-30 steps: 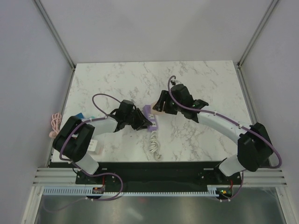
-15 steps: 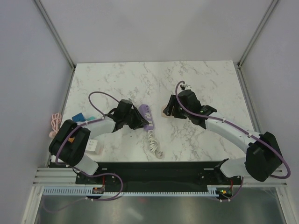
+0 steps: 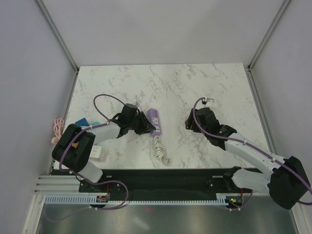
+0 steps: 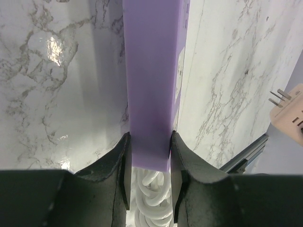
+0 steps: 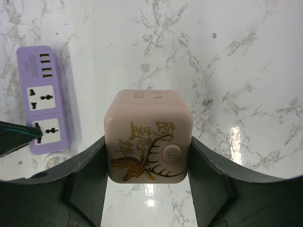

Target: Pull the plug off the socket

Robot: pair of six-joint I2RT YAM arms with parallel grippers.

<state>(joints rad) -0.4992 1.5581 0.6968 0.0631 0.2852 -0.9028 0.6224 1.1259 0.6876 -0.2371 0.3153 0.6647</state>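
Riding free of the socket (image 3: 155, 121), the plug (image 5: 149, 137) sits clamped by its smooth side faces in your right claw (image 3: 191, 123), right of centre. It looks light, rigid and slightly slippery. Your left claw (image 4: 148, 142) is pinched on the socket's cord end; bare tabletop (image 3: 219, 87) lies open toward the upper right.

**A:** So where are you actually looking from on this rig?

**B:** Your top cam hangs high at the near edge and looks down over the whole table (image 3: 122, 83), pretty far off. Your left wrist cam peers out between its own fingers (image 4: 108, 169), jammed right up against the socket (image 4: 149, 94). Your right wrist cam looks down at a slant, with the plug (image 5: 149, 142) filling the middle.

**A:** Any overlap?

**B:** You get the socket in all three, and the plug in both wrist views.
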